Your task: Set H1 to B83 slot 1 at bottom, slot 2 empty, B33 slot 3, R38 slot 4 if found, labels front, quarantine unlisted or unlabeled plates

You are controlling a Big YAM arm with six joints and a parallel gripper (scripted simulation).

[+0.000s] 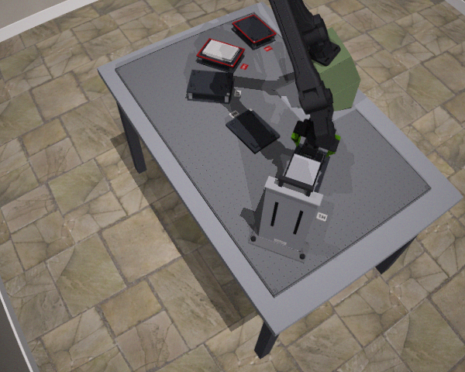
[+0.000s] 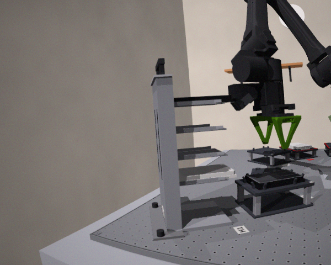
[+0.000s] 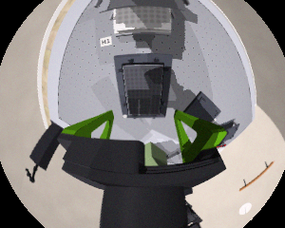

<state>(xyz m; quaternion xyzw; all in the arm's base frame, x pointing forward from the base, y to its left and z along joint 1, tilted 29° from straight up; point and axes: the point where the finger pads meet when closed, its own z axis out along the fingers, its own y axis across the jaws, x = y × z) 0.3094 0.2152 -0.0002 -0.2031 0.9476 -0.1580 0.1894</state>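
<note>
The plate hotel H1 (image 1: 291, 216) (image 2: 165, 154) stands near the table's front, with its four shelves facing the arm. A white plate (image 1: 301, 168) lies on the top shelf. A pale plate (image 2: 217, 174) lies in the bottom slot. The two middle slots look thin and dark from the side, and I cannot tell whether they hold plates. No plate ID labels are readable. My gripper (image 1: 317, 138) (image 2: 273, 143) (image 3: 143, 113) is open and empty. Its green fingers point down, just in front of the shelf fronts and level with the upper slots.
A raised nest beside the hotel holds a dark plate (image 1: 252, 129) (image 2: 273, 178). A second dark raised nest (image 1: 208, 84) (image 2: 267, 154) stands further back. Two red-framed nests stand at the far end: one holds a white plate (image 1: 221, 49) (image 2: 301, 146), the other (image 1: 253, 29) looks dark. The arm's green base block (image 1: 339, 80) is at the right.
</note>
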